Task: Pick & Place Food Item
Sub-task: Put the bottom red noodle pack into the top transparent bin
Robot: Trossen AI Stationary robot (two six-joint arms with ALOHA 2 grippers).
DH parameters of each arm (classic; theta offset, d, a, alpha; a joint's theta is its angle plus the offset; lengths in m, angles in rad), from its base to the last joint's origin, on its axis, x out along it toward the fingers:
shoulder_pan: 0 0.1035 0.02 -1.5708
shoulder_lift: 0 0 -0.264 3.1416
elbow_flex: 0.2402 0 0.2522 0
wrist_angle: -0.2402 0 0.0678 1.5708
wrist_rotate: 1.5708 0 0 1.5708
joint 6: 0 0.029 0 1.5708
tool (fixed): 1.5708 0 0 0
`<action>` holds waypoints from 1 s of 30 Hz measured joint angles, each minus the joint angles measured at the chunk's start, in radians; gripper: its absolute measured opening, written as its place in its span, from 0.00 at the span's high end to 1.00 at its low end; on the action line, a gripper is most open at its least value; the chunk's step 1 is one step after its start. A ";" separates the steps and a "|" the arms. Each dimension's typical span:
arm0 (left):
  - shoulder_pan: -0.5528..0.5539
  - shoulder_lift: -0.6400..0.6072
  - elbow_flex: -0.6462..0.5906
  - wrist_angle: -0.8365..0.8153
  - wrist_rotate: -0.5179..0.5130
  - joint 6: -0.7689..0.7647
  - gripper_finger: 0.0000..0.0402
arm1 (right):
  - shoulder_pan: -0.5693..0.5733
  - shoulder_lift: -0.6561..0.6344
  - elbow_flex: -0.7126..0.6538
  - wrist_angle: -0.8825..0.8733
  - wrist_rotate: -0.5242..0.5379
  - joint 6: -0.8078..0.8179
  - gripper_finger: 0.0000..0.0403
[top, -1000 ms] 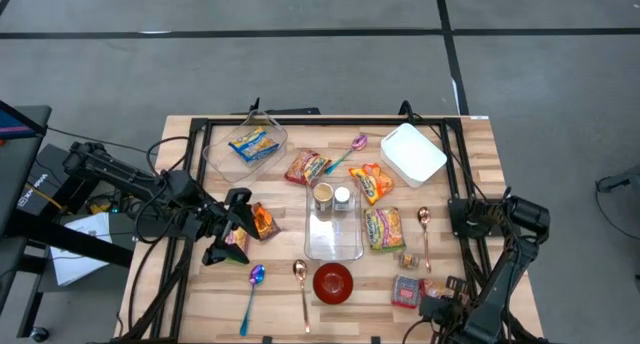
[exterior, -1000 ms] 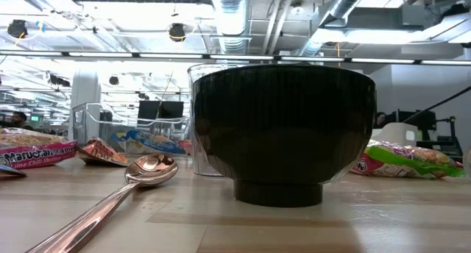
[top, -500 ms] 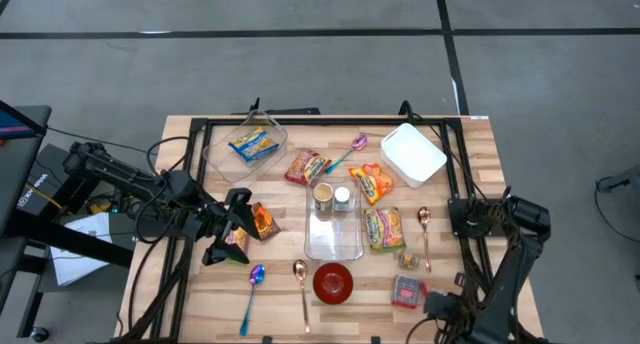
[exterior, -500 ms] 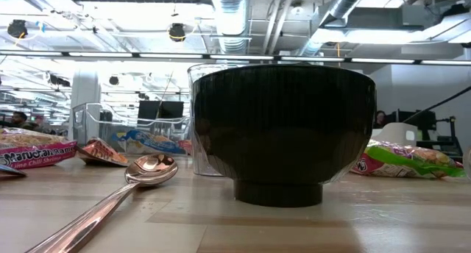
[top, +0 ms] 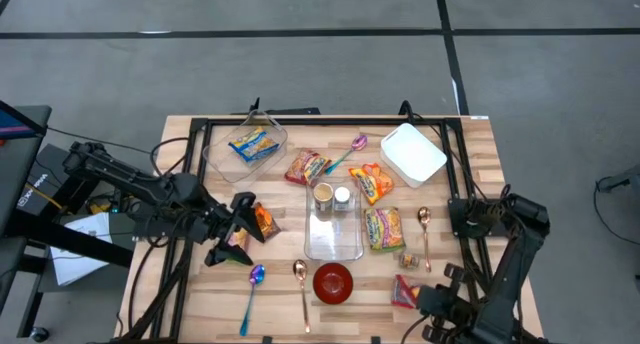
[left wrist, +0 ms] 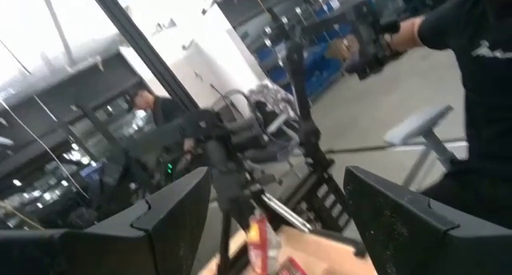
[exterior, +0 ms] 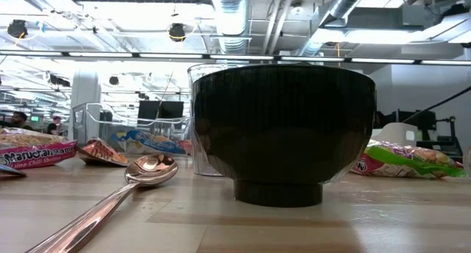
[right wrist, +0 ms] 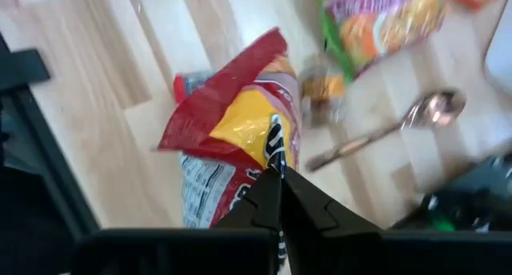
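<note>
Red snack packet [right wrist: 232,139] now pinched in closed right hand [right wrist: 276,197], farther from the table edge [top: 330,336].

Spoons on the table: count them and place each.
4. A blue spoon and a copper spoon lie left of the red bowl; a pink-bowled spoon lies behind the clear tray; another copper spoon lies right of the green packet. None seems hidden.

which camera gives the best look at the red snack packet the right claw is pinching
The right wrist view: the red snack packet fills it, pinched at its edge by the shut right claw. The high view shows most of it, but small, beside the arm. The low and left wrist views miss it.
</note>
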 joint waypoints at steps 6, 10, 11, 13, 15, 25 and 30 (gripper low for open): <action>0.000 0.000 0.000 -0.055 -0.073 0.003 0.30 | -0.034 -0.002 0.014 -0.001 0.114 -0.101 1.00; 0.000 0.012 0.000 -0.077 -0.083 0.003 0.32 | -0.046 -0.003 0.048 0.000 0.236 -0.156 1.00; -0.001 0.022 0.000 -0.077 -0.083 0.003 0.32 | -0.049 -0.003 0.056 0.001 0.264 -0.171 1.00; -0.007 0.049 0.000 -0.065 -0.085 0.010 0.33 | -0.058 -0.003 0.072 0.001 0.311 -0.200 1.00; -0.017 0.086 0.000 -0.036 -0.110 0.042 0.34 | -0.068 -0.003 0.086 0.001 0.358 -0.230 1.00; -0.040 0.251 0.108 -0.021 -0.174 0.091 0.33 | -0.157 -0.004 0.171 0.000 0.500 -0.480 1.00; -0.040 0.282 0.110 -0.018 -0.257 0.184 0.34 | -0.200 -0.004 0.256 0.001 0.599 -0.673 1.00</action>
